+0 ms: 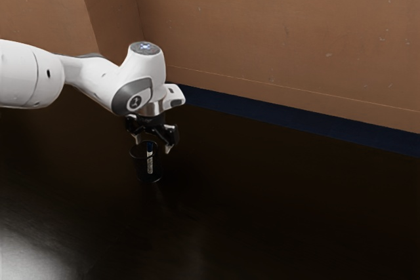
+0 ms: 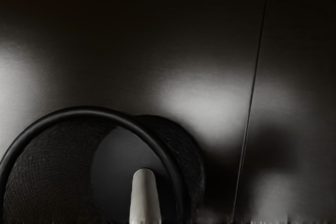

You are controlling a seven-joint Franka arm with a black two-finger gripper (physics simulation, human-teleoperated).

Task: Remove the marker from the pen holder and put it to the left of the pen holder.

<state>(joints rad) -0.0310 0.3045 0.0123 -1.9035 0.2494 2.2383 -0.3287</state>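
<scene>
Pen holder [image 1: 140, 169]: black, round-rimmed, finely textured; slim white-and-blue marker [image 1: 149, 162] sits inside. Gripper [image 1: 153, 145]: black, hangs above holder, fingers wide apart, empty.

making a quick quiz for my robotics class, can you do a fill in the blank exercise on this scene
1. The pen holder is coloured ____.
2. The gripper is ____, not shut.
3. The arm reaches in from the exterior view's ____.
4. The pen holder contains exactly ____ marker.

Missing words: black; open; left; one
</scene>
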